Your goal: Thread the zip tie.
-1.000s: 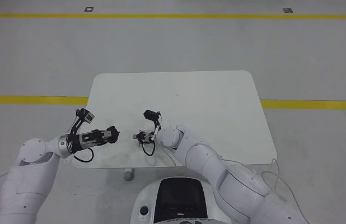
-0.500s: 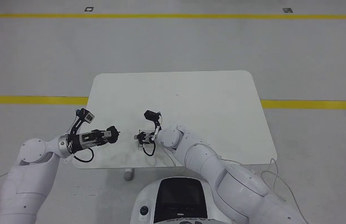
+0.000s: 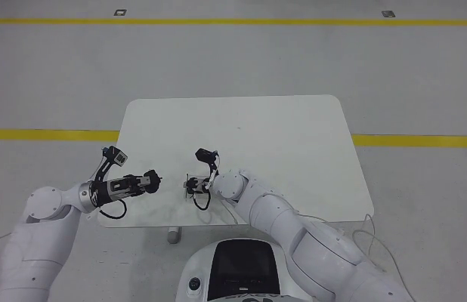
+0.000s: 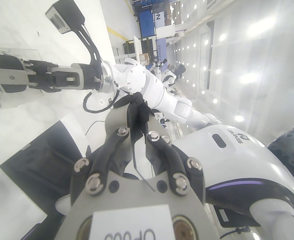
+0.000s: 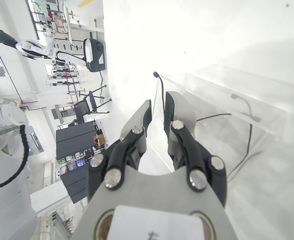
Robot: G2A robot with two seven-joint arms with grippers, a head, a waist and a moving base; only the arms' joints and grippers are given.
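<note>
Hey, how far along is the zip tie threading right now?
Done: the left end effector is shut on a thin black strip. In hand: a zip tie head pokes out past the right end effector, by a clear box. Left: the end effectors sit apart above the table, no tail through the head, so the threading is not yet done.

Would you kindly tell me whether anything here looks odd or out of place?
Yes: the left claw is shut on the zip tie, whose thin tail points back toward the wrist, while a ragged black wad bulges at the claw's tips. I cannot tell what that wad is.
</note>
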